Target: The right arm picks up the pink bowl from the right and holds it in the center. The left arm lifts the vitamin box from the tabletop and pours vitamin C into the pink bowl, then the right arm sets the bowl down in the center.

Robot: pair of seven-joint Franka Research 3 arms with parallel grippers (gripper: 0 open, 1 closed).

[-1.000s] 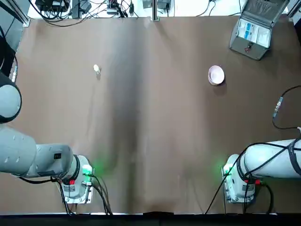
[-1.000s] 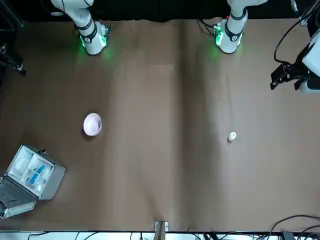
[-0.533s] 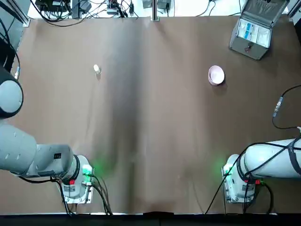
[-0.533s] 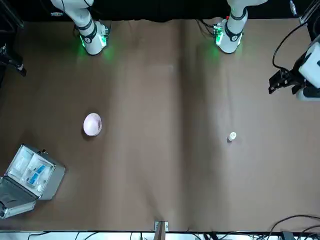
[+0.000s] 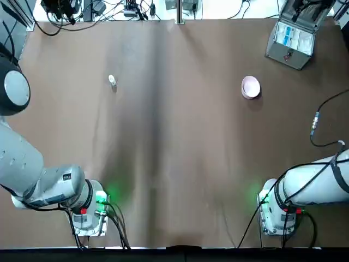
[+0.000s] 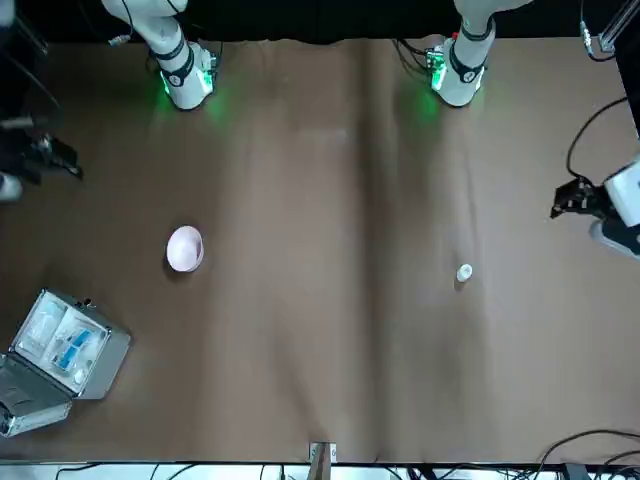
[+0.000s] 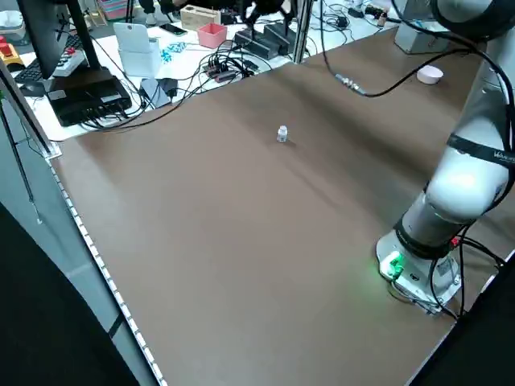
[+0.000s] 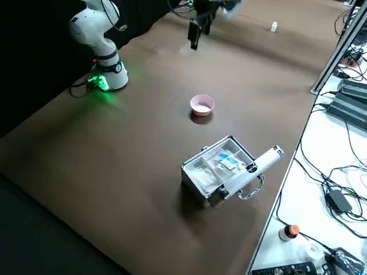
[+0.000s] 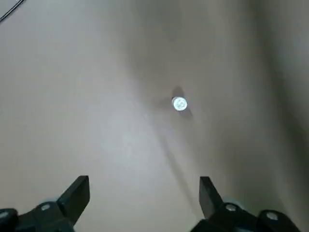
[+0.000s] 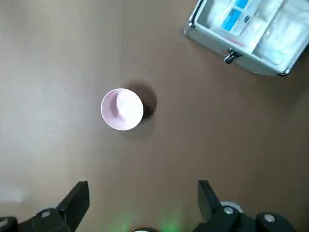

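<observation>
The pink bowl (image 5: 250, 87) rests upright on the right half of the tabletop (image 5: 174, 164); the right wrist view looks down on the pink bowl (image 10: 121, 109). My right gripper (image 10: 142, 189) hangs open high above it, holding nothing. Over on the left half stands the tiny white vitamin box (image 5: 112, 80), which shows far below as the vitamin box (image 9: 179, 104) in the left wrist view. There my left gripper (image 9: 143, 186) is open and empty, well above the table. The front view shows the left gripper (image 6: 578, 198) at the table's side.
An open grey hinged case (image 5: 293, 34) with white and blue packets sits at the far right corner, beyond the bowl. Cables and equipment (image 5: 98, 8) line the table's far edge. The two arm bases (image 5: 87, 210) (image 5: 278, 214) stand at the near edge.
Both arms have swung: the left gripper has shifted farther out from its base along the table's side, and the right gripper has come farther into the front view. Bowl and vitamin box have not moved.
</observation>
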